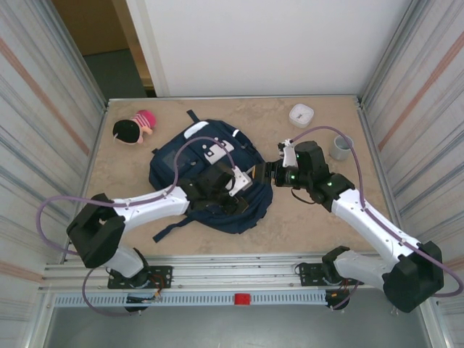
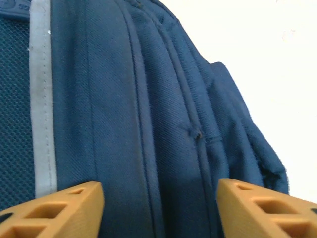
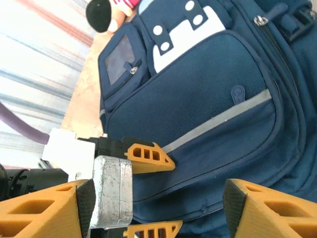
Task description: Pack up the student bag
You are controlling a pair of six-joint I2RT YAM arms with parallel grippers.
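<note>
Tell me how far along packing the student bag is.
Done: nothing I can confirm; the student bag lies front-up and its inside is hidden. In hand: the left gripper and right gripper are both open at the bag's right side, holding nothing. Left: probably the soft toy, white container and grey cup, all out on the table.

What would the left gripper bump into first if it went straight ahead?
Most likely the student bag: its navy fabric lies right ahead of the left gripper, whose jaws stand open. How close it is, I cannot tell.
</note>
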